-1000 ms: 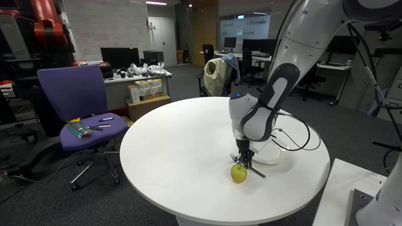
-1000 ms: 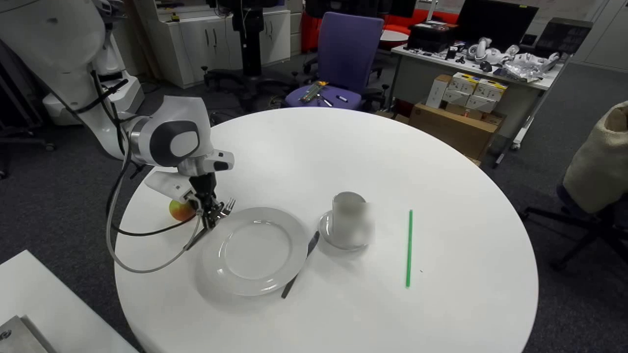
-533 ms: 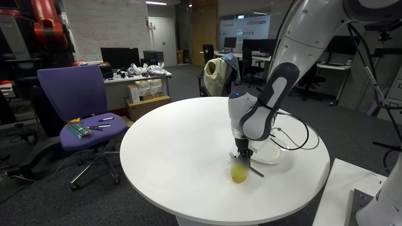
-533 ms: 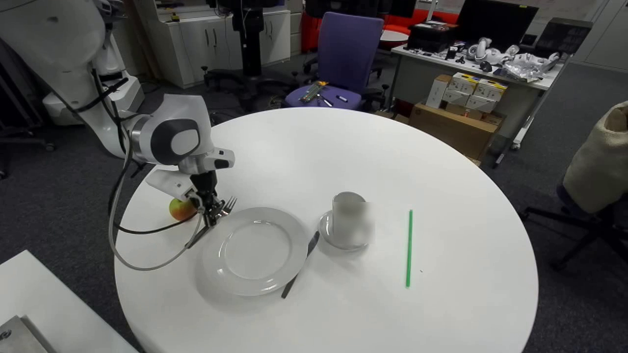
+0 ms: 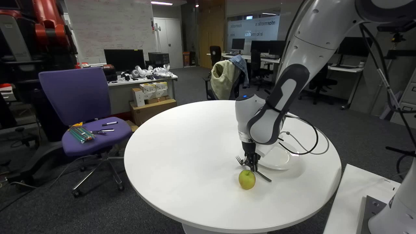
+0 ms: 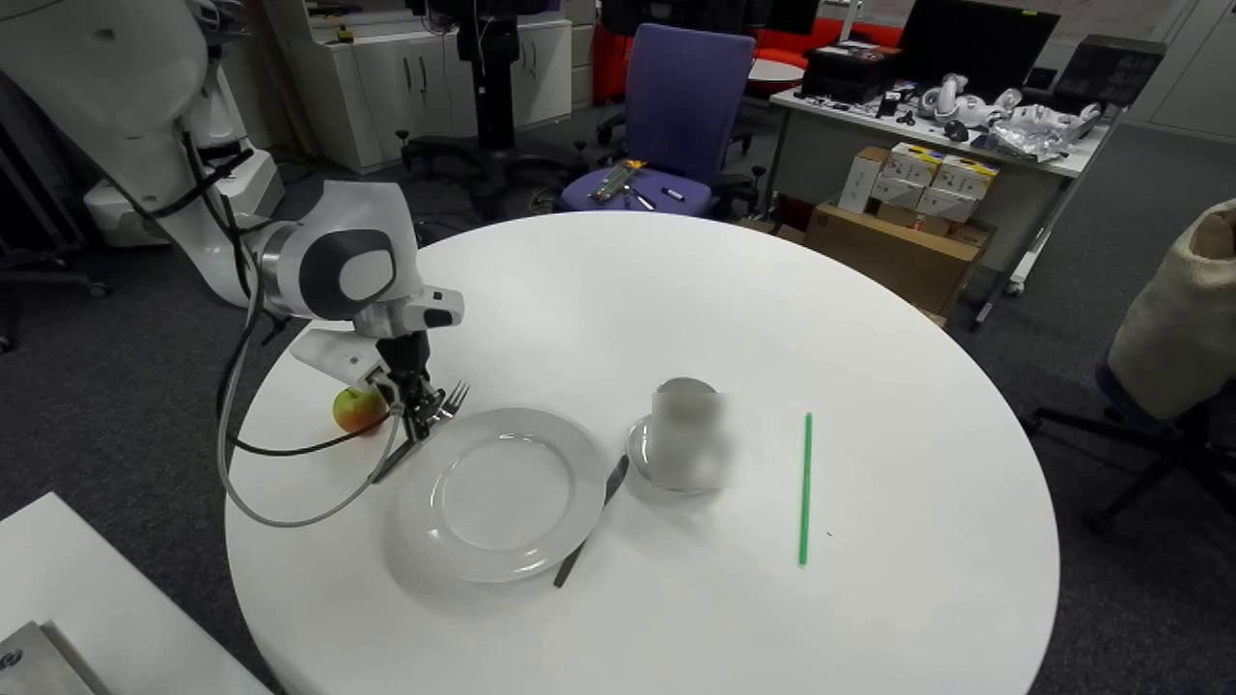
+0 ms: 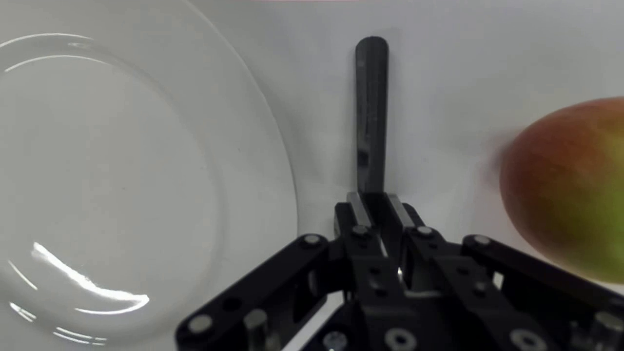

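A slender metal fork (image 7: 372,112), having a dark, smooth handle and shiny silver tines (image 6: 458,396), is gripped at its middle part by the black gripper (image 7: 374,199). The handle is straight and finishes in a rounded end. In the wrist view, this handle is situated between a round white plate (image 7: 253,146) and a red and green apple (image 7: 570,190), near to the plate and separate from both. The fork appears almost level in both exterior views. Whether it touches the round white table (image 5: 182,146), I cannot tell.
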### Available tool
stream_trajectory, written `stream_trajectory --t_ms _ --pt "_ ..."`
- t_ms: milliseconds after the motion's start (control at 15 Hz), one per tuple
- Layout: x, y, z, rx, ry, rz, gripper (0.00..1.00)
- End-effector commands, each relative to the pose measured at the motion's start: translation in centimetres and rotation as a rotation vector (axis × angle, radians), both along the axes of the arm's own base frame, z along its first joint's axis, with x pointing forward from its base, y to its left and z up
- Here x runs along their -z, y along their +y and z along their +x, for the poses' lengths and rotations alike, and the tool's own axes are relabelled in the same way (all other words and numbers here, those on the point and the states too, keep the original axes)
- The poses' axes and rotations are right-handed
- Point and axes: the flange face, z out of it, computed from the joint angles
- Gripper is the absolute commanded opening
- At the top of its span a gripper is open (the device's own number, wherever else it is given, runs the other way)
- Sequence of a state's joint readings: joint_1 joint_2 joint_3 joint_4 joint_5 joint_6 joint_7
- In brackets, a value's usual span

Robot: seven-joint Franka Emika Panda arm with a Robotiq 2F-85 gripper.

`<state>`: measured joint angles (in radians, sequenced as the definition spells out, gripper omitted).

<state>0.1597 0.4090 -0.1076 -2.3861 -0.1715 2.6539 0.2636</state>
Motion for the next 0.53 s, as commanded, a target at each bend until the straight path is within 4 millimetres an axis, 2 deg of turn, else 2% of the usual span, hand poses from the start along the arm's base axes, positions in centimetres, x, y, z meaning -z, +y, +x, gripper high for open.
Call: stream_trajectory --t_ms 0,467 --pt "-0.67 -0.40 0.50 0.023 -0.025 -0.024 0.03" --pt "-0.50 -1.00 0.61 0.038 -0.022 -0.036 0.03"
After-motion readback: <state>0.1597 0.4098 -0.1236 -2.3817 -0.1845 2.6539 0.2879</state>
